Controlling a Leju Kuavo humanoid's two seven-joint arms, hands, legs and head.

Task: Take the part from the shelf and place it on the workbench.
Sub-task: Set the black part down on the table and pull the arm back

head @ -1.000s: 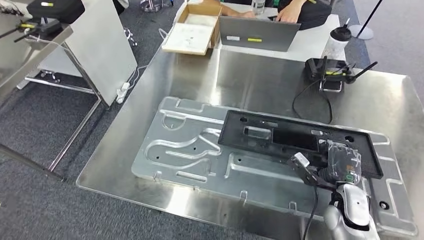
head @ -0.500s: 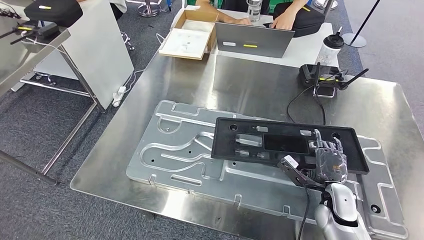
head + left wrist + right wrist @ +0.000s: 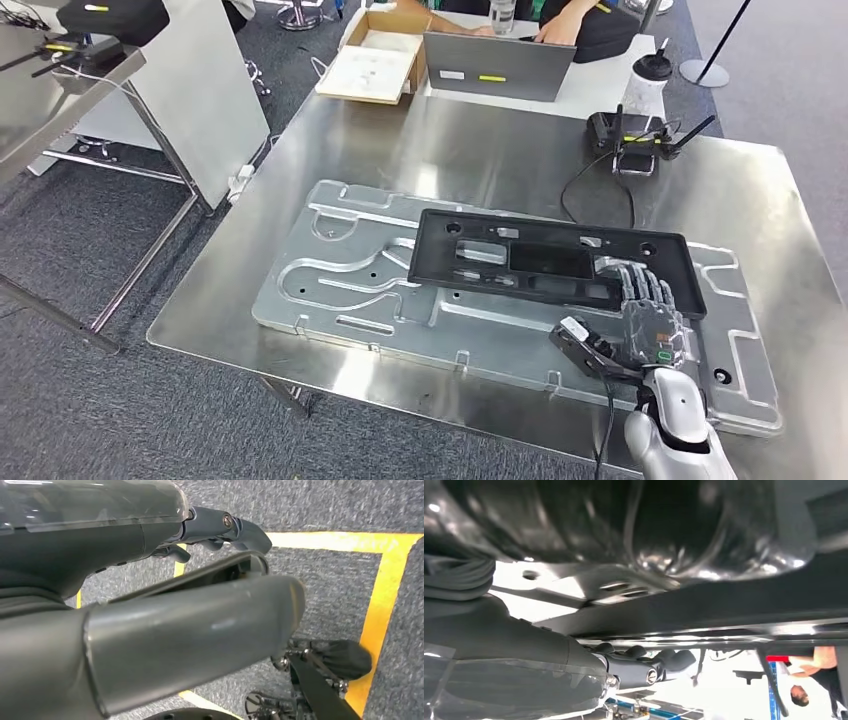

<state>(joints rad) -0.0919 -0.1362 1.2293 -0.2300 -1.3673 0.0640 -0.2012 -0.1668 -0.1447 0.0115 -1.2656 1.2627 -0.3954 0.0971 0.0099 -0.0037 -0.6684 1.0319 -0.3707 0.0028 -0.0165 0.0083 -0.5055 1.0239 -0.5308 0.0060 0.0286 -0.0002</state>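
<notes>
Since the earlier frames the whole head view had shifted, so the camera had moved; within it the flat black rectangular plastic part [image 3: 552, 261] had travelled up and left across the picture, the right hand sitting lower against the part's near edge than before.

The part lay roughly flat in the centre right of the frame, over the large silver stamped metal plate [image 3: 350, 290] that rested on the shiny steel bench [image 3: 480, 150]. The right hand's fingers [image 3: 640, 285] lay over the part's near right corner, and the right wrist view showed dark fingers [image 3: 644, 667] curled beneath a dark edge, so the hand appeared clamped on the part. The left hand [image 3: 150, 595] hung over grey carpet with a yellow line; I could not tell whether its fingers were apart or together.

By my judgement the placing step was nearly done: the part was over the bench and seemed to rest on the plate. The next move called for loosening the fingers and drawing the hand back toward the lower right without dragging the part.

The hand stood close to the bench's near edge. Bare steel stretched toward the upper part of the frame; a black device with antennas [image 3: 632, 132] and its cable sat at upper right, well apart from the part.
</notes>
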